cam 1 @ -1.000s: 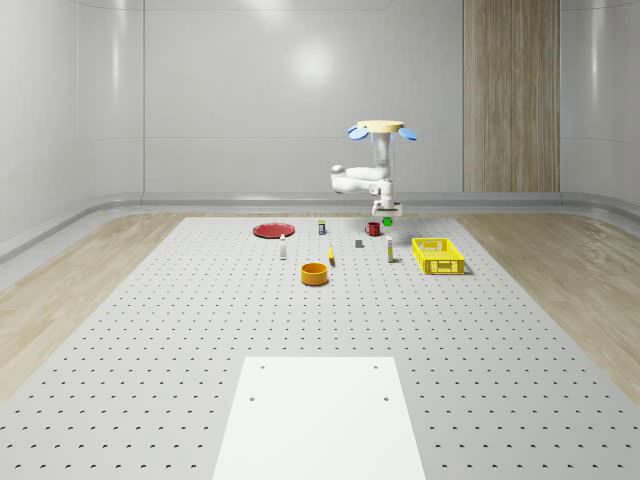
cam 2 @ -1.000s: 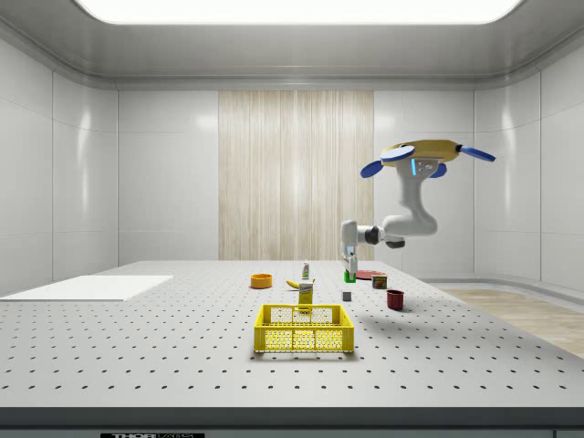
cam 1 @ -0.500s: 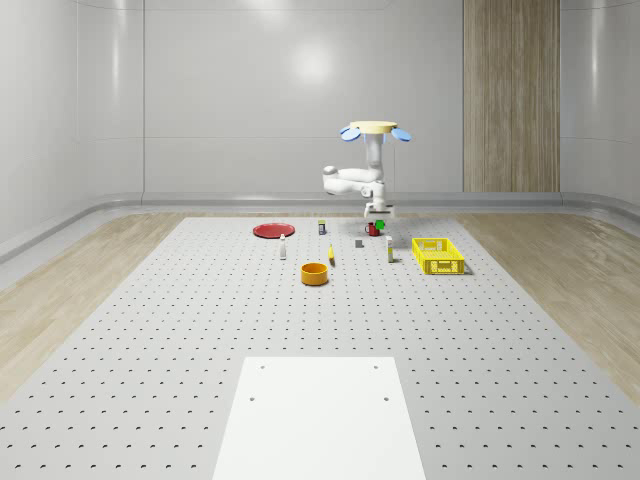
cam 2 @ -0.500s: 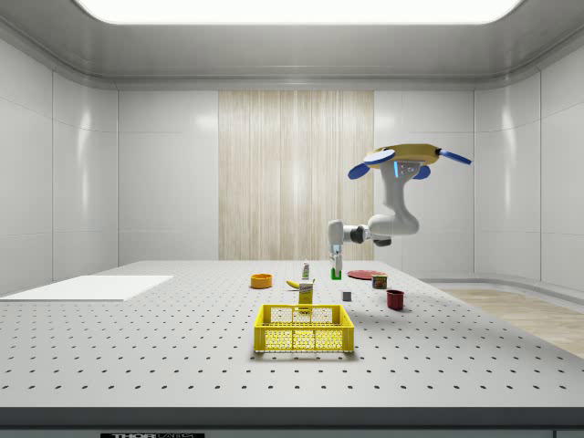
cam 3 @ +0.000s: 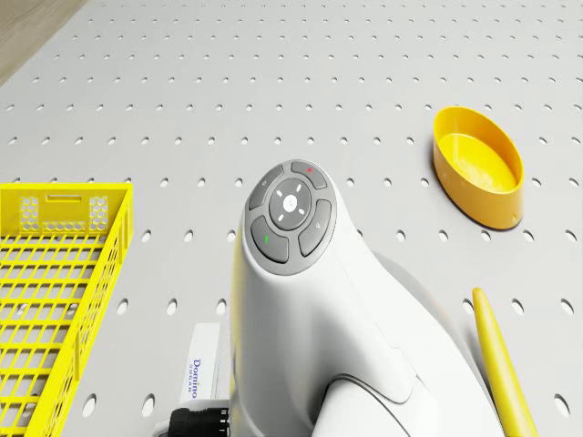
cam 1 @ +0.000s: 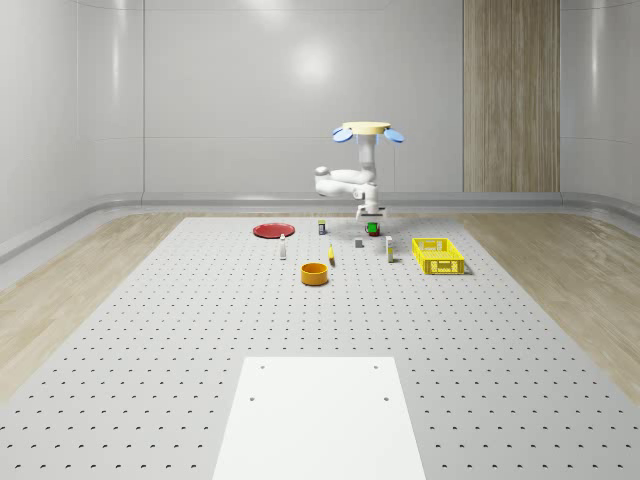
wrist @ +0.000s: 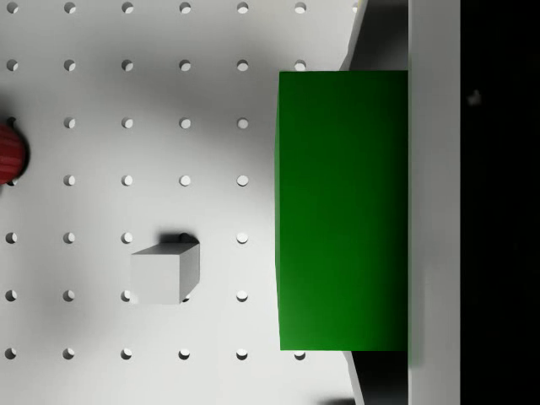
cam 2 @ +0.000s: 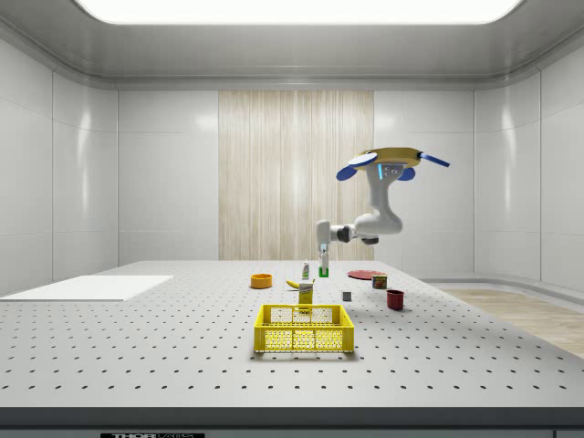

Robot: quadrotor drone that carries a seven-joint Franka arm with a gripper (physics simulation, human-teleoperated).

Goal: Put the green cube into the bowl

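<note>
I see the white panel [cam 1: 320, 415] nearest in the whole-scene view, flat on the perforated table [cam 1: 150, 340], with wide bare table around it. Farther on sits the bowl [cam 1: 315, 273], orange-yellow; in the drone view the bowl [cam 3: 477, 166] looks empty, open table on all sides. A banana [cam 1: 331, 255] lies just behind it.

Toward the whole-scene view's right stands the yellow crate [cam 1: 437, 255]. What I see of its mesh floor in the drone view [cam 3: 55, 273] holds nothing. A small carton [cam 1: 389, 251] stands between crate and banana; a small bottle [cam 1: 283, 248] stands on the bowl's other side.

Beyond these, the drone [cam 1: 365, 131] hovers above the table's far part, arm bent down. The gripper [cam 1: 371, 221] hangs over the table near a grey block [cam 1: 358, 242] and a red cup [cam 1: 374, 231]. It is clamped on the green cube [cam 1: 372, 227]: in the wrist view the cube [wrist: 342, 211] sits flush against a finger [wrist: 434, 202], with the grey block [wrist: 165, 272] on the table below. In the side view the cube [cam 2: 323, 271] hangs clear of the surface, well apart from the bowl [cam 2: 261, 281].

Farthest back lie a red plate [cam 1: 272, 230] and a small can [cam 1: 322, 228], near the table's far edge; wood floor borders both long sides.
</note>
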